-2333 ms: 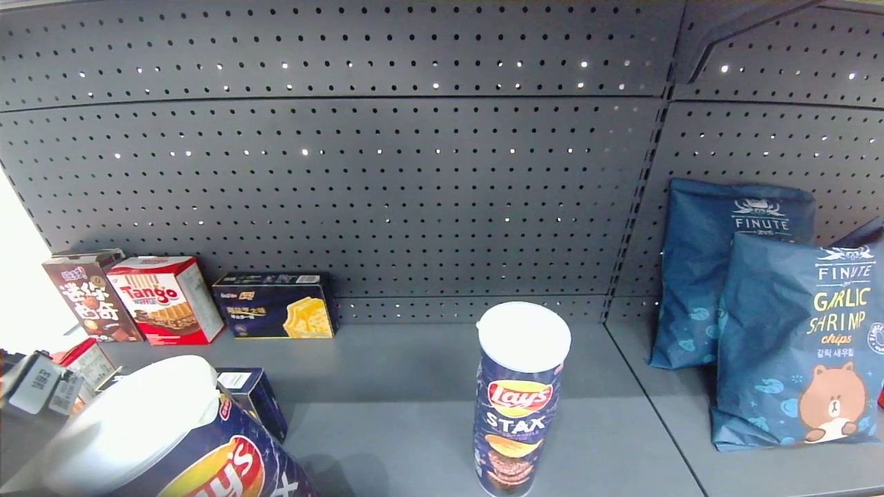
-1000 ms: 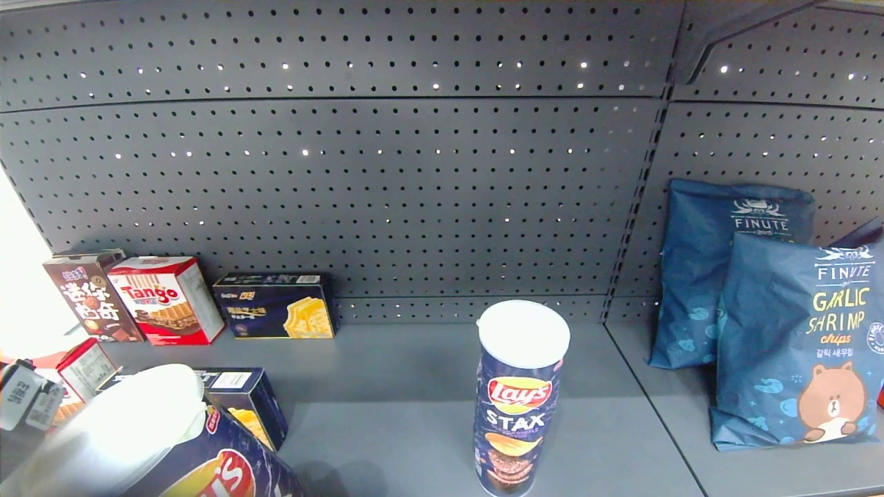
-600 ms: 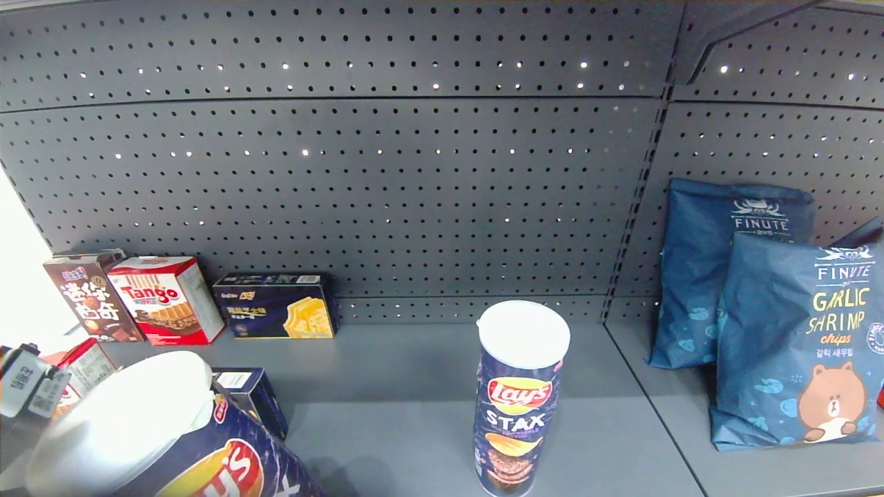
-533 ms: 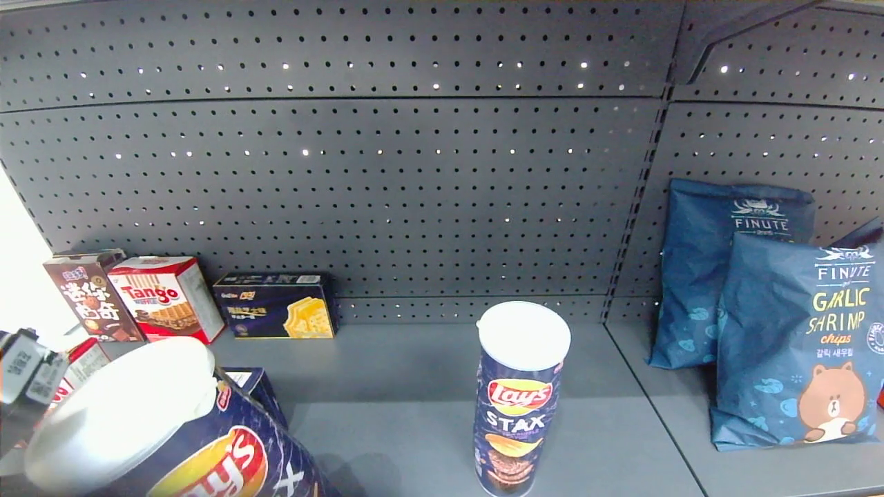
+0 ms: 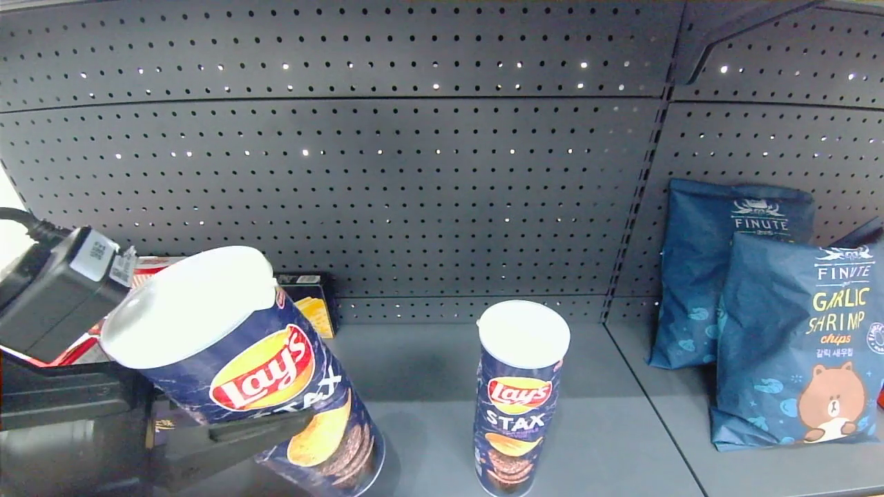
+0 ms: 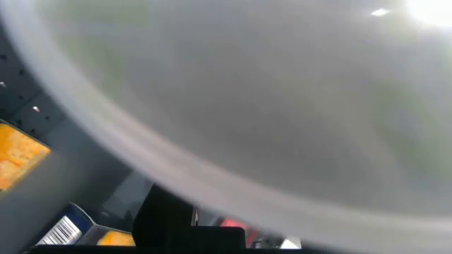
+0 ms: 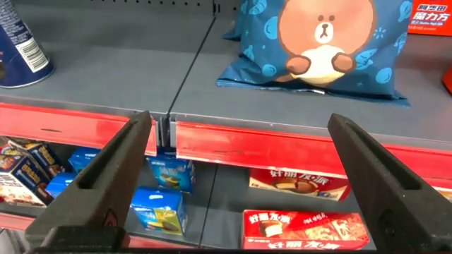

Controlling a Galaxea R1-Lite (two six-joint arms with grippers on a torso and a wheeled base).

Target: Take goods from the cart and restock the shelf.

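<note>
The tilted can and upright can are navy with white lids, the bags right of the upright can blue, and the shelf grey.

Pale-lidded can looms close; beyond it yellow box, barcoded box

The head camera looks forward and down at the shelf from close in front. The left wrist camera is almost against the lid of the tilted can. The right wrist camera sits low before the shelf's front edge, sharing the standing can and bear-printed bag with the head view.
</note>
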